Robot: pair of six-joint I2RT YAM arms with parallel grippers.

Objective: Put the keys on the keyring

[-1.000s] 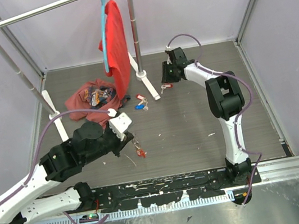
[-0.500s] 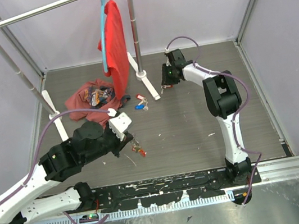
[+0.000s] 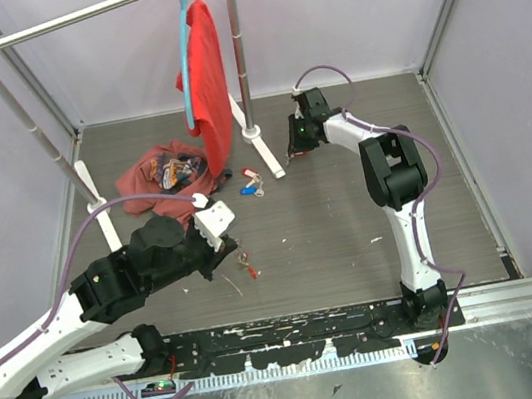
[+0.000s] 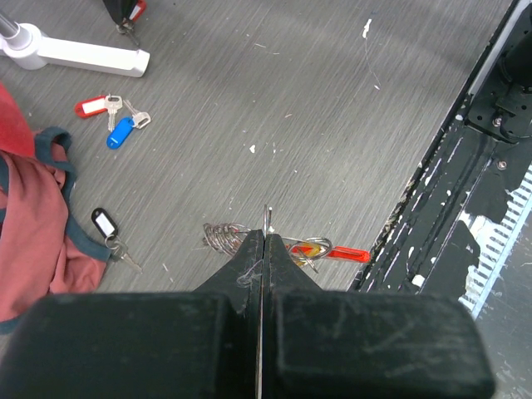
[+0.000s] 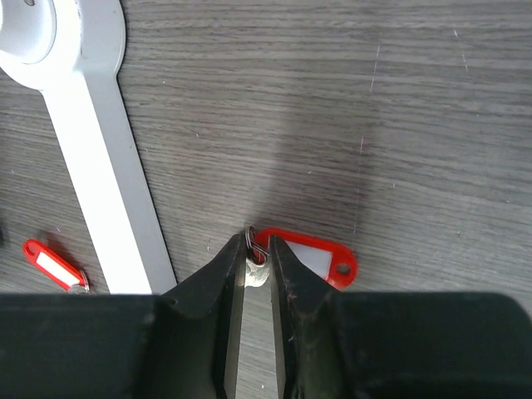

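The right hand (image 5: 258, 252) has narrowed onto the red-tagged key (image 5: 320, 259), apparently gripping it. The left hand (image 4: 264, 243), pinched shut, holds the keyring (image 4: 320, 248) ready for threading.

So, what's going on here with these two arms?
Two robot arms are putting keys on a keyring. The left tool is shut on the keyring, high over the table, red tag sticking out sideways. The right tool is down at a red-tagged key beside the white rack foot, jaws narrow around its small ring; whether it grips yet is unclear. Other tagged keys lie loose nearby.
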